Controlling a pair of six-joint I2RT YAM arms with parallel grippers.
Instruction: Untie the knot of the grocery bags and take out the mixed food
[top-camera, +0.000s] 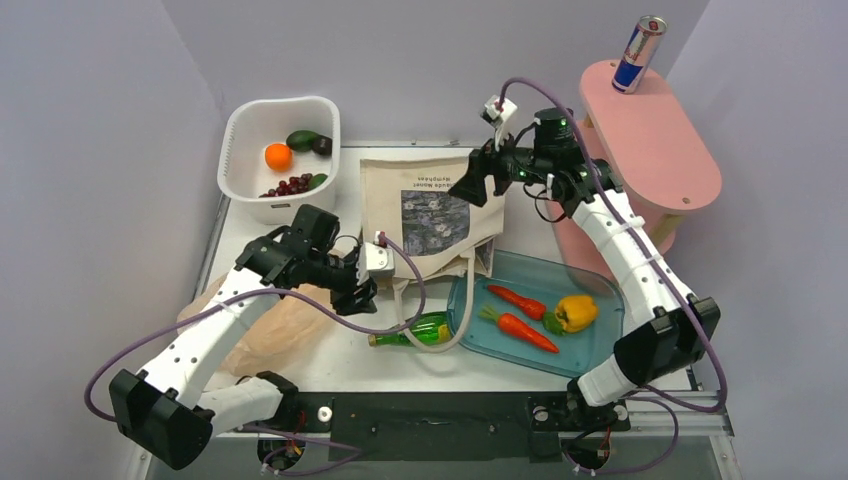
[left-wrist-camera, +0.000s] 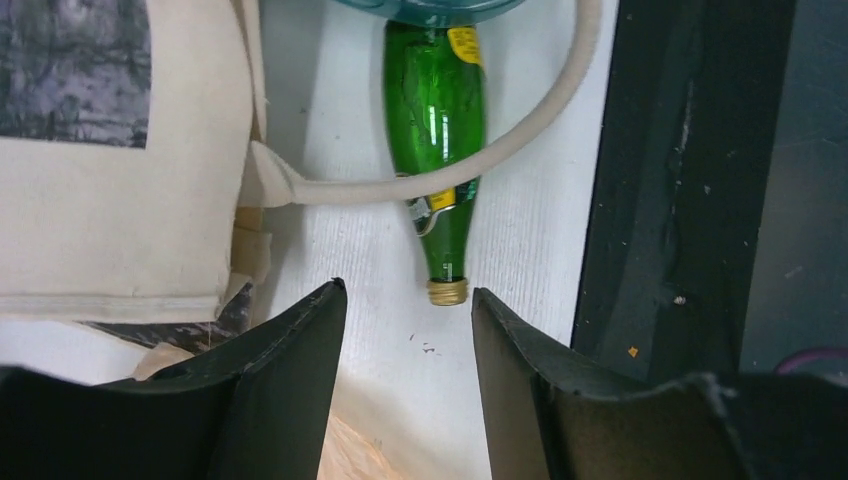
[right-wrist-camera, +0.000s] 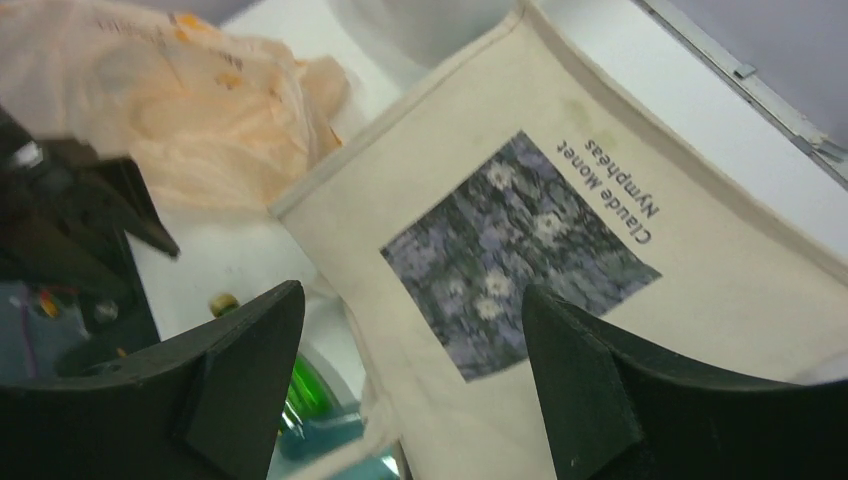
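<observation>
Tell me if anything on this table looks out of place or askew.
The green bottle lies on its side on the table, not in the teal tray with the carrots; the canvas tote's handle is draped across it. Nothing looks spilled or broken.

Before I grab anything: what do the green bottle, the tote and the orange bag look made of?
Green bottle: probably glass, glossy, with sharp reflections; could be hard plastic.
Tote: matte woven cream cloth with stitched edges.
Orange bag: thin, crinkly, translucent plastic film.
</observation>
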